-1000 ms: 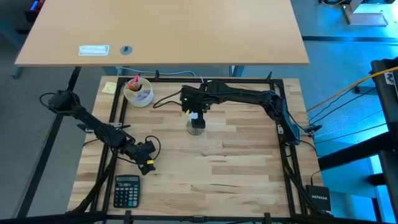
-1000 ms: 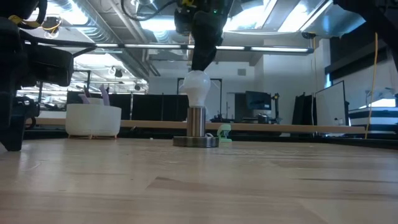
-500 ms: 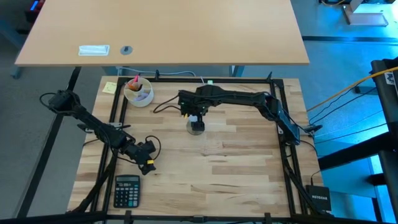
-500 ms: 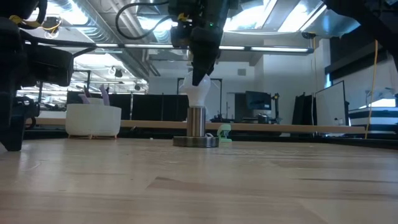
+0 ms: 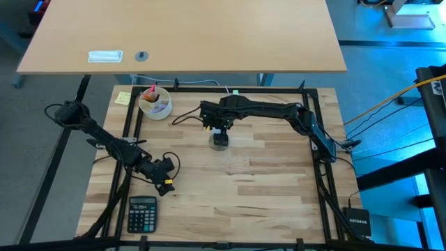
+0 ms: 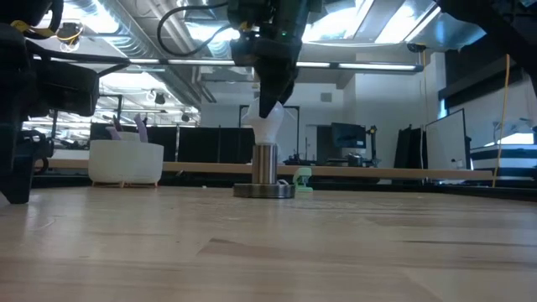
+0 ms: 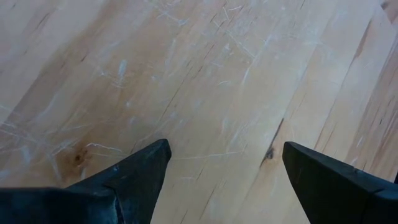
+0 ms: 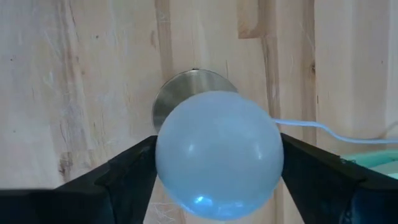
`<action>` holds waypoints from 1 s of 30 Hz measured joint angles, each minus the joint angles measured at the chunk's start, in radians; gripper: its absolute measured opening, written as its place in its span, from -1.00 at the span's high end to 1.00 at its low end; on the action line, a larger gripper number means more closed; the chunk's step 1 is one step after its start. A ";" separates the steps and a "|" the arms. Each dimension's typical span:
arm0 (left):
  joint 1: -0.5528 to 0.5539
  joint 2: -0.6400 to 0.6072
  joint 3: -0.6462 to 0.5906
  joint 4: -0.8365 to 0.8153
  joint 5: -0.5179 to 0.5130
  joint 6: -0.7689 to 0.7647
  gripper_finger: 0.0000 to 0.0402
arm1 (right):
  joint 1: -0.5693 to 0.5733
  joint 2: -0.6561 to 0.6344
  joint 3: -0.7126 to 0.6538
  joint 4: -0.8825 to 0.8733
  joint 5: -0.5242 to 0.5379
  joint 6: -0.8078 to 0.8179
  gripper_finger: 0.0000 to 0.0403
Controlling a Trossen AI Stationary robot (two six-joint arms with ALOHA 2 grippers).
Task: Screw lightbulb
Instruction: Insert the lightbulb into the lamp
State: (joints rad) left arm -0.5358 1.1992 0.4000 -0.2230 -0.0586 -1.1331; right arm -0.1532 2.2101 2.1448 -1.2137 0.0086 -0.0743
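Observation:
The white lightbulb point(image 8: 217, 155) stands upright in a round grey metal socket point(image 6: 265, 164), whose flat foot point(image 6: 264, 190) rests on the wooden table a little behind its middle. My right gripper point(image 6: 270, 109) comes down over the bulb's dome with a finger on each side. In the low view the bulb's narrowing lower part point(image 6: 268, 132) shows below the fingers. My left gripper point(image 5: 166, 183) stays open and low over bare wood point(image 7: 227, 155) near the table's left front, holding nothing. My right gripper has the lightbulb's round dome pinched between its two fingers at its widest part point(image 8: 163, 149), one finger point(image 8: 124, 174) on each side. The fingers come from above, pointing steeply down. The bulb stands upright with its base in the socket.
A thin pale cord point(image 8: 311, 127) runs from the socket toward a pale green plug block point(image 6: 302, 178) behind it. A white cup point(image 5: 155, 103) with small items stands at the far left, beside a yellow note point(image 5: 122, 97). A calculator point(image 5: 142, 213) lies at the near left.
My right gripper has sunk from just above the bulb down over its dome and has rolled a little; its fingers now cover the bulb's top in the low view. The bulb and socket have stayed where they were.

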 joint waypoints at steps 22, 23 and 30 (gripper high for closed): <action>0.000 0.000 0.000 -0.004 0.002 0.084 -0.54 | 0.003 0.000 0.002 -0.031 0.006 0.578 -0.51; 0.000 0.000 0.000 -0.004 0.002 0.089 -0.54 | 0.003 0.000 0.002 -0.033 0.006 0.599 -0.51; 0.000 0.000 0.000 -0.004 0.002 0.099 -0.54 | 0.001 0.000 0.002 -0.035 -0.030 0.782 -0.51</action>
State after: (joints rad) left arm -0.5362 1.1992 0.4000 -0.2268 -0.0566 -1.0337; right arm -0.1524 2.2101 2.1464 -1.2484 -0.0211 0.7074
